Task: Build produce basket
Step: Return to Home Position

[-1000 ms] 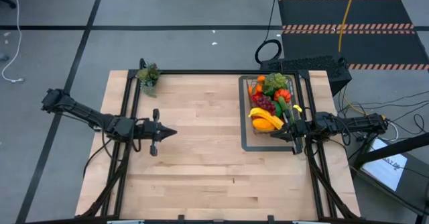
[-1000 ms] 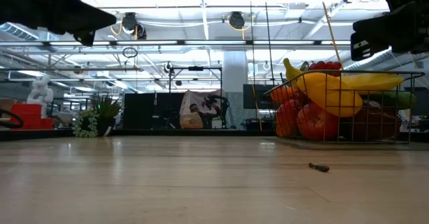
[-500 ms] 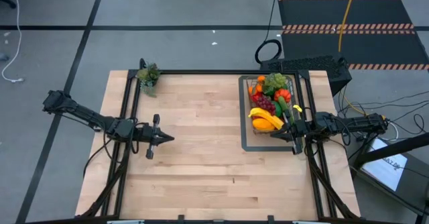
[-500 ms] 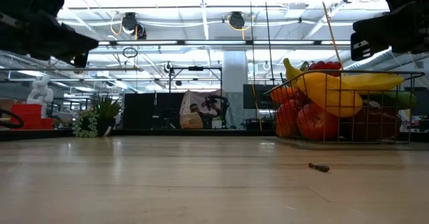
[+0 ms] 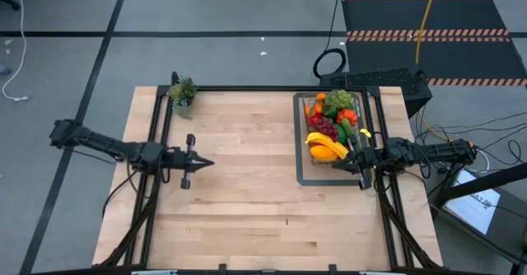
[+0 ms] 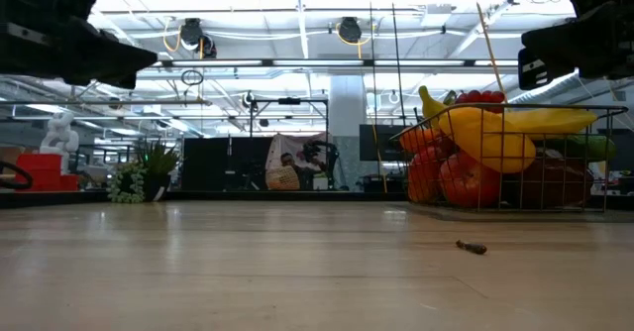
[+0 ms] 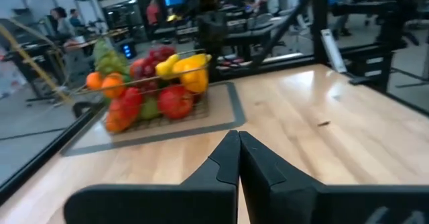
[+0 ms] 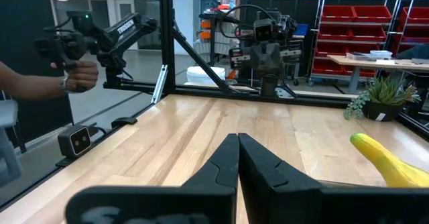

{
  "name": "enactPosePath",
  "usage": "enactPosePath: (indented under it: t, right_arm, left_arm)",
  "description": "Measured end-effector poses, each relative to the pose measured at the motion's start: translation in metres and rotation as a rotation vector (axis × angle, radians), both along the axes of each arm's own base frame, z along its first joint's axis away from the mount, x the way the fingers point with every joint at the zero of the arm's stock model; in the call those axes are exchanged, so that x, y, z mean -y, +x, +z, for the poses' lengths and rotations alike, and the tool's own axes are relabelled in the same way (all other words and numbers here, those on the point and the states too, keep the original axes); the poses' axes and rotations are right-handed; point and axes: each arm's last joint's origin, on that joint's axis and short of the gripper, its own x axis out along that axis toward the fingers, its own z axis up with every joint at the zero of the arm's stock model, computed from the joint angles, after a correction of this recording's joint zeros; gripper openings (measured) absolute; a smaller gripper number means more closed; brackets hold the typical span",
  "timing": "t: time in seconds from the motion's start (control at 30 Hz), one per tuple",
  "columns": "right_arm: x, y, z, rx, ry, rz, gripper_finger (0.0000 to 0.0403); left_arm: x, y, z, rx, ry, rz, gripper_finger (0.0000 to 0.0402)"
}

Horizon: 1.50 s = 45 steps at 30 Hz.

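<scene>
The wire basket [image 5: 360,102] stands on a flat dark tray [image 5: 301,174] at the table's right side. It is heaped with produce [image 5: 328,127]: a yellow banana [image 6: 540,121], red apples, grapes, oranges and greens. My right gripper [image 5: 336,167] hovers shut just off the basket's near end, over the tray; its wrist view shows the banana's tip [image 8: 389,162] beside the shut fingers [image 8: 237,138]. My left gripper [image 5: 212,163] hangs shut above the left half of the table, pointing at the basket [image 7: 167,113].
A small potted plant [image 5: 182,94] stands at the far left corner. A small dark bit [image 6: 471,247] lies on the bare wood in front of the basket. Black frame rails run along the table's edges. A person's hand [image 8: 70,76] shows beyond the table's near side.
My left arm has sunk a little over the table's left half and its wrist has rolled slightly; its fingers stay shut. My right arm, the basket and the produce have kept still.
</scene>
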Motion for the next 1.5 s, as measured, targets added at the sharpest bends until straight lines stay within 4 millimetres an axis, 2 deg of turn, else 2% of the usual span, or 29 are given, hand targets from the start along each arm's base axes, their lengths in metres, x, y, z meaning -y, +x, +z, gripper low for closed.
enactPosePath:
  t: [0.37, 0.73, 1.03, 1.5]
  right_arm:
    - [0.000, 0.000, 0.000, 0.000, 0.000, 0.000, 0.0000]
    - [0.000, 0.000, 0.000, 0.000, 0.000, 0.000, 0.0000]
    - [0.000, 0.000, 0.000, 0.000, 0.000, 0.000, 0.0000]
    - [0.000, 0.000, 0.000, 0.001, 0.000, 0.000, 0.0000]
  left_arm:
    - [-0.020, 0.002, -0.005, -0.052, -0.003, 0.153, 0.0006]
    - [-0.031, 0.001, -0.001, -0.011, -0.032, 0.114, 0.0003]
    - [-0.034, -0.007, -0.005, -0.062, -0.056, 0.175, 0.0001]
    - [-0.035, -0.024, 0.000, 0.011, -0.055, 0.199, 0.0001]
